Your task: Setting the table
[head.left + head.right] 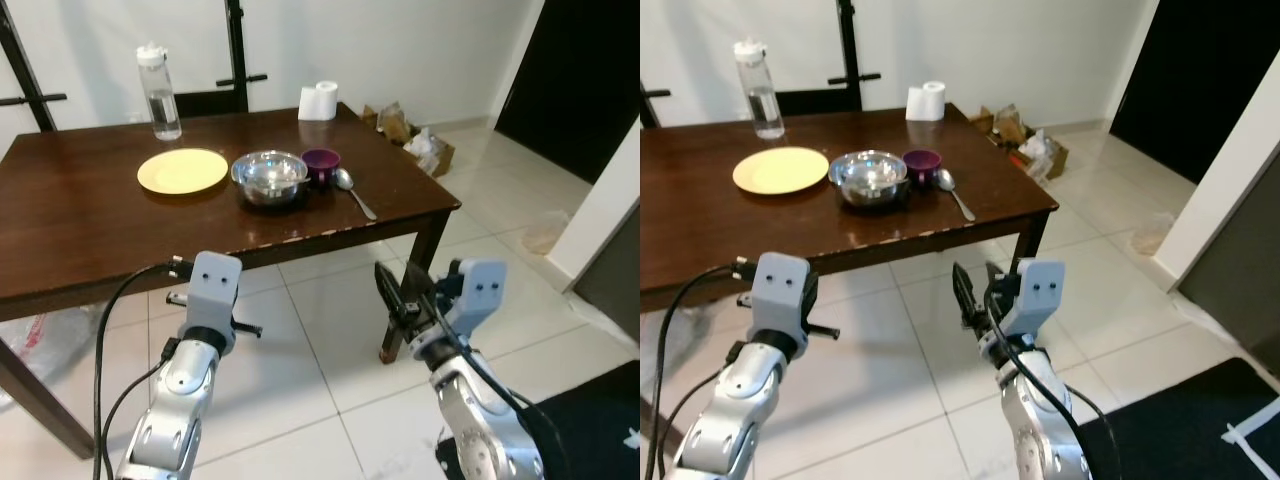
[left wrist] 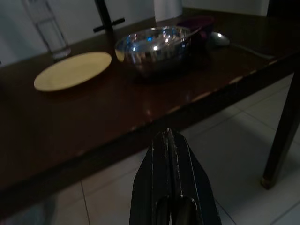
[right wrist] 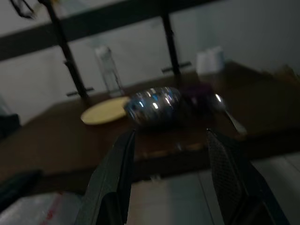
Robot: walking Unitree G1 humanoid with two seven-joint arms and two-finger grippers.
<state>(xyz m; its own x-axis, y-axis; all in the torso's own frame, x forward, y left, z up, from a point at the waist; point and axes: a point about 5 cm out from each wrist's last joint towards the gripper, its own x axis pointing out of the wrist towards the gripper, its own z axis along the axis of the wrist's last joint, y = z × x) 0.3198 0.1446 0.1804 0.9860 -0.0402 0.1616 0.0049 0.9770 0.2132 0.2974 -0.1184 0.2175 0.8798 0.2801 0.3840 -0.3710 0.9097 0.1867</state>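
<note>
On the dark wooden table lie a yellow plate, a steel bowl, a purple cup touching the bowl's right side, and a spoon to the right of the cup. Both arms are held low in front of the table's near edge, above the tiled floor. My left gripper is shut with nothing in it and points at the table edge below the bowl. My right gripper is open and empty, with its fingers near the table's front right leg.
A clear water bottle and a white paper roll stand at the table's far side, with a dark chair behind. Boxes and bags lie on the floor at the far right. A black mat is at the near right.
</note>
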